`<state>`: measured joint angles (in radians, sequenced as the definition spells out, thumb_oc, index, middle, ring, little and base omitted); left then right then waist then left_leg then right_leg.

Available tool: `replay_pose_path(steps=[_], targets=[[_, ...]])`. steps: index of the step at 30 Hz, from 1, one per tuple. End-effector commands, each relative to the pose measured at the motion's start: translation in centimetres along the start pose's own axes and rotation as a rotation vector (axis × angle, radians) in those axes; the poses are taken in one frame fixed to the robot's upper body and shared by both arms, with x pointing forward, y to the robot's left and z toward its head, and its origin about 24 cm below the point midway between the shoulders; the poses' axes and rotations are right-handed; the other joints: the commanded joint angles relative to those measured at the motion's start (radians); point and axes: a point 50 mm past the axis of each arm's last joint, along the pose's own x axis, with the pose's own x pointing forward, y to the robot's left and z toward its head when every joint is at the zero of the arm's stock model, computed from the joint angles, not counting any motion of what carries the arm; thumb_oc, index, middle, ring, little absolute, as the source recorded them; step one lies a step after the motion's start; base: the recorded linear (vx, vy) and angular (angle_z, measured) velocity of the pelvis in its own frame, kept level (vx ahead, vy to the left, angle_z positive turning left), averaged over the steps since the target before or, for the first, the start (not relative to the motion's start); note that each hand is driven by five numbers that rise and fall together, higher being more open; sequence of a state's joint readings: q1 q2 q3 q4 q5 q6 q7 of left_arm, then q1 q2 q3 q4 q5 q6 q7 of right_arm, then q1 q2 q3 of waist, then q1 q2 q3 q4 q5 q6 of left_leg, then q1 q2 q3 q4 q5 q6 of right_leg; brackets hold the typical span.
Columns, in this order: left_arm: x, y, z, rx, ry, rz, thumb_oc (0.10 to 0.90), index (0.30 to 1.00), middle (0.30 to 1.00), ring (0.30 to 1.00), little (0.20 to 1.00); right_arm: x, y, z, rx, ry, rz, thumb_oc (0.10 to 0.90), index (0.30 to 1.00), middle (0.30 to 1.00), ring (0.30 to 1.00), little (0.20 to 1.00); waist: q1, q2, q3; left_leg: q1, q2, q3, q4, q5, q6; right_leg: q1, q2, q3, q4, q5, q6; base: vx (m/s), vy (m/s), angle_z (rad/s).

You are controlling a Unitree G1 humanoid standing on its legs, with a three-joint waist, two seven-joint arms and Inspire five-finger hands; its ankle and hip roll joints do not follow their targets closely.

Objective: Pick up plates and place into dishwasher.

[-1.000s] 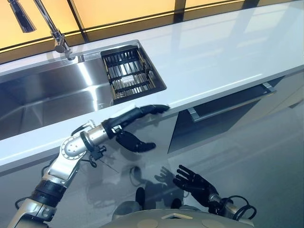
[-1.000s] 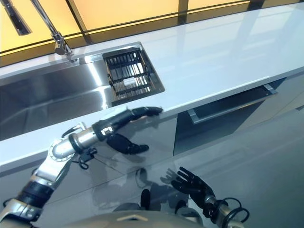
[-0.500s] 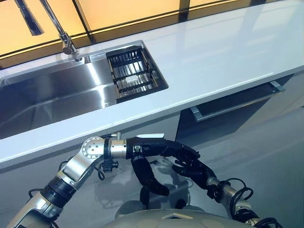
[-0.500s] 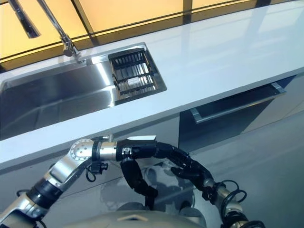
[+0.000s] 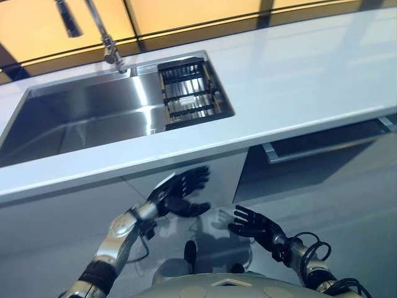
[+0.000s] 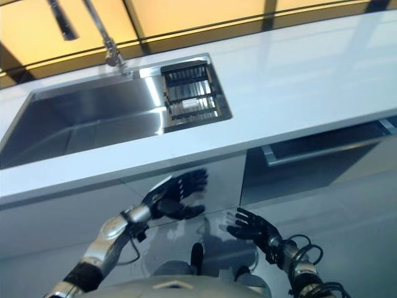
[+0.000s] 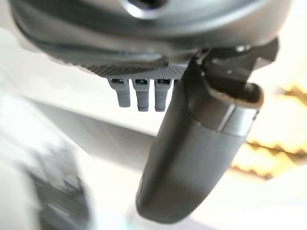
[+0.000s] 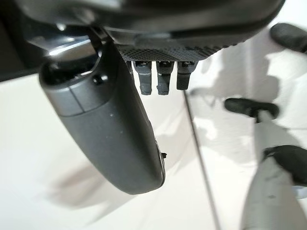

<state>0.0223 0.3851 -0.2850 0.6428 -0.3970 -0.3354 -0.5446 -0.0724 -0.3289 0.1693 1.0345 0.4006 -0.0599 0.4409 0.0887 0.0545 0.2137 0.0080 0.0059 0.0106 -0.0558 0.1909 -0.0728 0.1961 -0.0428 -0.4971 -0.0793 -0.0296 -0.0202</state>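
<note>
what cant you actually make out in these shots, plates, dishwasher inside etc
- Dishwasher: its inside is hidden behind the closed dark front in the eye views.
- Rack in the sink: contents too small to tell.
- Faucet: cut off by the top edge.
- Left wrist view: everything past the left hand is blurred.

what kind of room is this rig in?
Most likely a kitchen: a stainless sink with a tall faucet and a dark rack sits in a white countertop, with a handled built-in front below, probably the dishwasher.
</note>
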Motion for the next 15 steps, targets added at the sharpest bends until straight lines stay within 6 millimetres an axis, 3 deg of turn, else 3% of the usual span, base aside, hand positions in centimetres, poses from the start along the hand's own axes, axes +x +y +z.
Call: replay_pose_path(steps=[1,4,7,10,11,15], targets=[[0.7,-1.0,2.3,0.241,-0.142,-0.037,0.800,0.900,0.900,0.900,0.900,0.9,0.5,3.1,0.004,-0.110,0.019,0.800,0.900,0.900,0.900,0.900,0.018,-0.063,-0.008,0.020,-0.020,0.156,0.290,-0.325,0.063,-0.047,-0.052,0.056,0.137,-0.041,0.043,-0.01,0.167,0.30],[0.4,-0.4,-0.8,0.277,0.033,0.053,0.800,0.900,0.900,0.900,0.900,0.7,-0.2,1.0,0.050,-0.014,-0.039,0.800,0.900,0.900,0.900,0.900,-0.007,-0.043,-0.022,0.106,-0.033,0.145,0.128,-0.290,0.069,-0.079,-0.034,0.066,0.157,-0.040,0.065,0.03,0.188,0.37],[-0.4,0.2,-3.6,0.238,0.204,0.120,0.800,0.900,0.900,0.900,0.900,0.3,-0.7,-0.8,0.085,0.070,-0.105,0.800,0.900,0.900,0.900,0.900,-0.021,-0.036,-0.035,0.110,-0.049,0.116,0.059,-0.255,0.083,-0.110,-0.029,0.081,0.160,-0.024,0.071,-0.04,0.153,0.70],[-2.8,0.1,-8.3,0.108,0.495,0.200,0.800,0.900,0.900,0.900,0.900,-0.3,-0.8,-3.2,0.141,0.158,-0.169,0.800,0.900,0.900,0.900,0.900,-0.054,-0.028,-0.056,0.112,-0.058,0.059,0.024,-0.241,0.098,-0.130,-0.004,0.170,0.184,-0.050,0.070,0.05,0.141,0.32],[-4.5,-0.2,-10.4,0.077,0.646,0.209,0.800,0.900,0.900,0.900,0.900,-0.7,-0.7,-4.6,0.171,0.207,-0.203,0.800,0.900,0.900,0.900,0.900,-0.079,-0.027,-0.067,0.107,-0.062,0.032,0.022,-0.235,0.106,-0.131,0.010,0.236,0.186,-0.059,0.067,0.07,0.100,0.46],[-6.4,-0.7,-12.3,-0.021,0.773,0.286,0.800,0.900,0.900,0.900,0.900,-1.3,-0.4,-6.6,0.143,0.289,-0.226,0.800,0.900,0.900,0.900,0.900,-0.094,-0.031,-0.087,0.106,-0.066,0.040,0.017,-0.238,0.110,-0.120,0.002,0.249,0.155,-0.047,0.074,0.06,0.073,0.31]])
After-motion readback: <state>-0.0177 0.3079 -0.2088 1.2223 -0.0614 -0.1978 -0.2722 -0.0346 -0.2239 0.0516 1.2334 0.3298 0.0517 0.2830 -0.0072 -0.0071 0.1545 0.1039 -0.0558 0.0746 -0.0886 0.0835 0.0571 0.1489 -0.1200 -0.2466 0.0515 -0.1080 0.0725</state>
